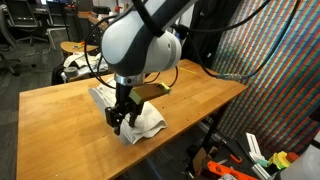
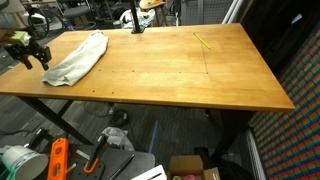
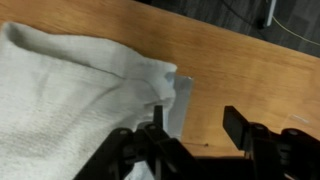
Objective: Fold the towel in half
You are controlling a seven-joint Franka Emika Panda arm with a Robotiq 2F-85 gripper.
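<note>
A white crumpled towel (image 3: 70, 100) lies on the wooden table (image 3: 250, 70). It shows in both exterior views (image 1: 148, 124) (image 2: 78, 58), near one end of the table. My gripper (image 3: 195, 125) is open and low over the table at the towel's edge. One finger stands at the towel's corner and the other finger is over bare wood. Nothing is between the fingers. The gripper also shows in both exterior views (image 1: 120, 118) (image 2: 30, 52), beside the towel.
A thin yellow stick (image 2: 202, 41) lies on the table far from the towel. A black stand (image 2: 135, 26) is at the table's back edge. Boxes and tools (image 2: 60, 158) lie beside the table.
</note>
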